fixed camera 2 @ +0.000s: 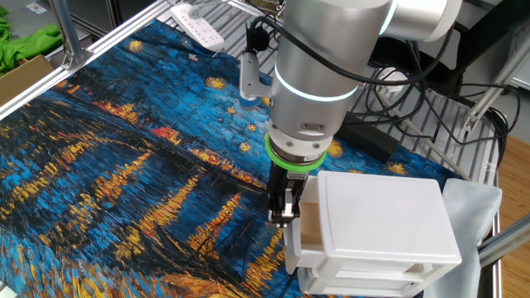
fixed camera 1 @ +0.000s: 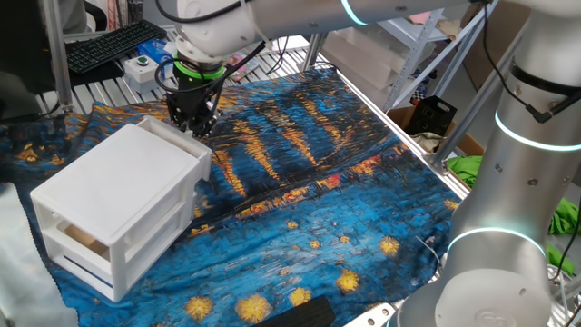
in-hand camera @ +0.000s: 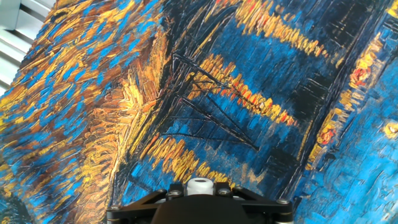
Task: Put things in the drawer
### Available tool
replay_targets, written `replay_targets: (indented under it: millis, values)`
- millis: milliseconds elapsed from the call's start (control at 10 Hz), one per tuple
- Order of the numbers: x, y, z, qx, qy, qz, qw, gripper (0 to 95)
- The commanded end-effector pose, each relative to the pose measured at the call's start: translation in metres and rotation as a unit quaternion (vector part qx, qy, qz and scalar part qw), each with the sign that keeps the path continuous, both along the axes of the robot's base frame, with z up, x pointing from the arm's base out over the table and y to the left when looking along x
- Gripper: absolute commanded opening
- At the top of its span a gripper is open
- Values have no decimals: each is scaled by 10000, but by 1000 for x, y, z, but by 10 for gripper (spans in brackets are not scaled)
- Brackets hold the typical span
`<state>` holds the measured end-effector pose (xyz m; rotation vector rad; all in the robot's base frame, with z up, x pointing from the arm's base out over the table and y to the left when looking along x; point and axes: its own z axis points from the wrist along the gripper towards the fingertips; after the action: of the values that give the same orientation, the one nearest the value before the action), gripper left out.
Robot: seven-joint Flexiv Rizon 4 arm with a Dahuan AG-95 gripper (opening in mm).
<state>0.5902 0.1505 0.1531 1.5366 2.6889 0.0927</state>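
White cabinet (fixed camera 1: 118, 195), worktop front: block (fixed camera 1: 83, 238) visible behind one open front (which level, unclear). End effector (fixed camera 2: 282, 211) hangs at upper drawer (fixed camera 2: 308, 223), clench or release indeterminable. Advice: push squarely, slowly, avoiding shoving the cabinet.

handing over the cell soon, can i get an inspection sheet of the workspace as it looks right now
surface: painted-pattern blue and orange cloth, creased.
job's things: white cabinet; upper drawer stands slightly out, tan block showing inside.
clutter: black oblong object at the cloth's edge.
grippers: gripper points down at the drawer's end; jaws partly closed, grip unclear.
cables: black leads behind the arm; power strip.
surroundings: keyboard, shelving, green fabric.
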Motion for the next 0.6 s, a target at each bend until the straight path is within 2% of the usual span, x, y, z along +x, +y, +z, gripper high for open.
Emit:
replay_targets:
  millis: [100,300,600]
  values:
    - [-1,0,0,40,-31,-3,10000,0]
    - [-2,0,-1,121,-52,-40,9999,0]
    - [-5,-1,-2,95,-55,34,9999,0]
